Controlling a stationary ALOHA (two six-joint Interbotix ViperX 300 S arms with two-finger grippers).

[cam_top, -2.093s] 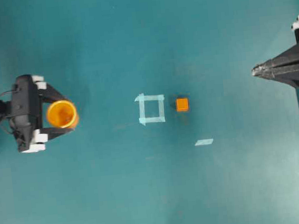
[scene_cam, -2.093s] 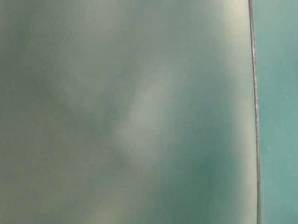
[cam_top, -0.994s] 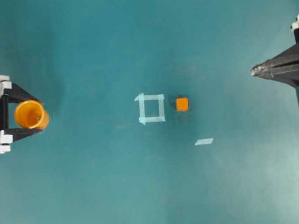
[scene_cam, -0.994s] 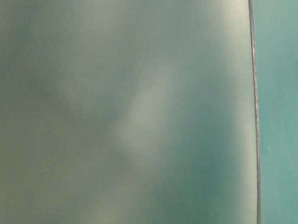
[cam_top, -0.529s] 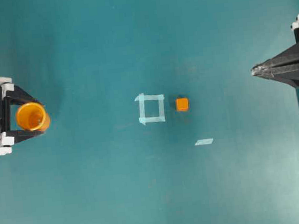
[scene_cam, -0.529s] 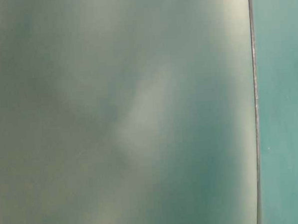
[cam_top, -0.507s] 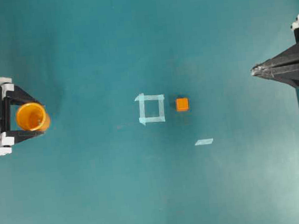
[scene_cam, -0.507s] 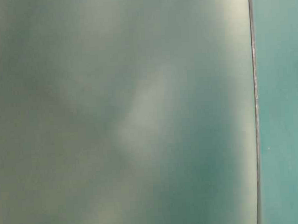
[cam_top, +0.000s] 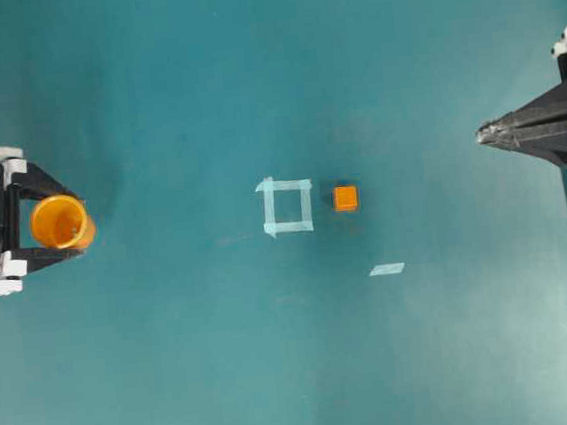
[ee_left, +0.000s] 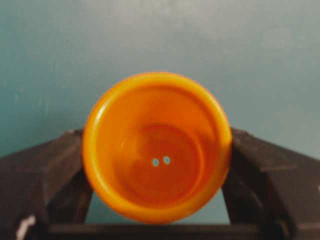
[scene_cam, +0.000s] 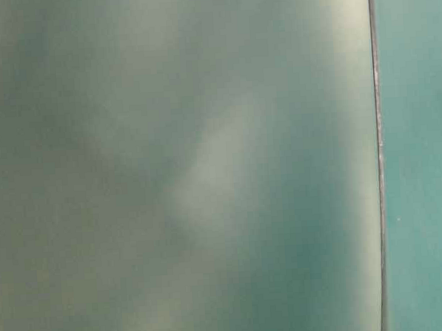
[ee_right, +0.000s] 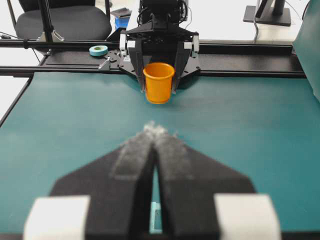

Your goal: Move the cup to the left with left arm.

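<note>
The left claw (cam_top: 68,222) grasps the cup (cam_top: 61,222) at the bench's (cam_top: 279,374) far left edge — upright, a finger (ee_left: 45,175) against each side. The right claw (cam_top: 484,134) rests clenched at the right edge. A cube (cam_top: 345,198) sits mid-bench beside a tape square (cam_top: 286,206).

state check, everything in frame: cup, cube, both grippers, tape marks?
cup: upright, between the fingers of the left gripper, at the table's left edge
left gripper: fingers against the cup's sides
right gripper: shut, holding nothing, at the right edge
cube: resting on the table, just right of the tape square
tape square: nothing inside
tape strip: flat on the table
</note>
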